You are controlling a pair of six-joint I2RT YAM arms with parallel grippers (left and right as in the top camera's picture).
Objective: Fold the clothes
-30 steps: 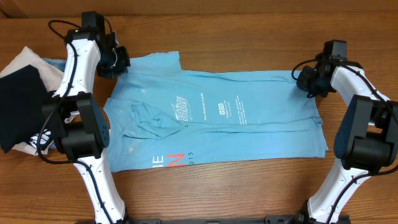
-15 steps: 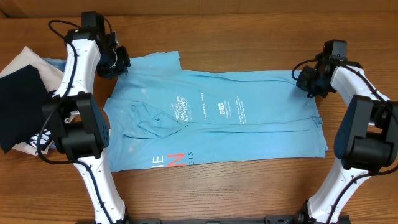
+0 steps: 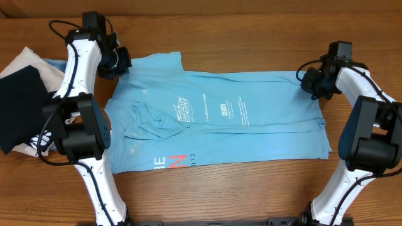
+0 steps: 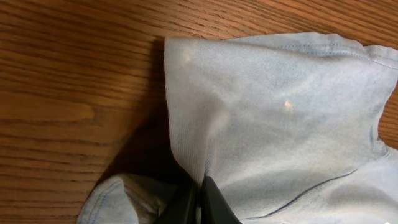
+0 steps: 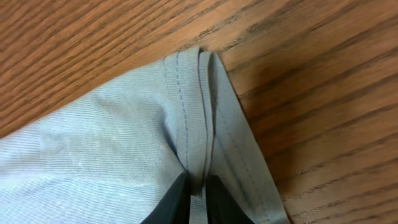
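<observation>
T-shirt (image 3: 220, 125) spread flat on table (image 3: 251, 25), gripped at two corners.
Fabric fold clenched between left jaws; stitched hem corner clenched between right jaws.

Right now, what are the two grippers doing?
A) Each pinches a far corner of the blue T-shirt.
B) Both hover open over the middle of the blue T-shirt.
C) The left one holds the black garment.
A: the left gripper and the right gripper are each closed on fabric of the T-shirt at its far corners; the black garment lies apart, off to the side.
</observation>
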